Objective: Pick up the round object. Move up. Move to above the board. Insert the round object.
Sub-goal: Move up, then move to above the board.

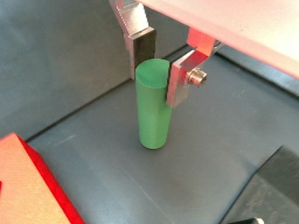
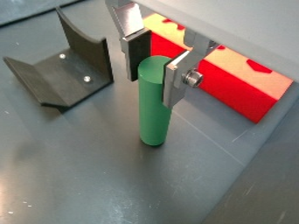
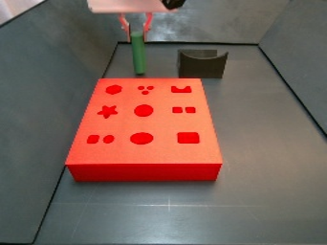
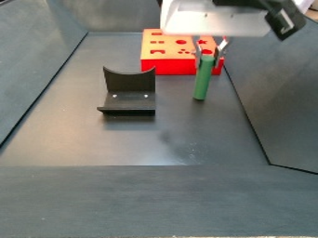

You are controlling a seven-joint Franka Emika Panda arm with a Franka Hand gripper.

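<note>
The round object, a slim green cylinder peg [image 1: 152, 105] [image 2: 152, 109], stands upright on the dark floor, its base touching the floor in both wrist views. My gripper [image 1: 160, 77] [image 2: 152, 79] is shut on its top end, with the dark pad on one side and the silver finger plate on the other. In the side views the peg [image 3: 136, 53] [image 4: 200, 79] hangs straight under the gripper [image 3: 132, 27] [image 4: 209, 46], just beyond a far corner of the board [image 3: 160, 144] [image 4: 159, 42]. The board is a flat red block with shaped cut-outs.
The fixture [image 3: 201, 63] [image 4: 125, 93] [image 2: 70, 70] stands on the floor a short way beside the peg. Grey bin walls [image 3: 64, 57] [image 4: 50, 65] rise around the floor. The red board's edge [image 2: 233, 87] [image 1: 35, 184] lies close to the peg.
</note>
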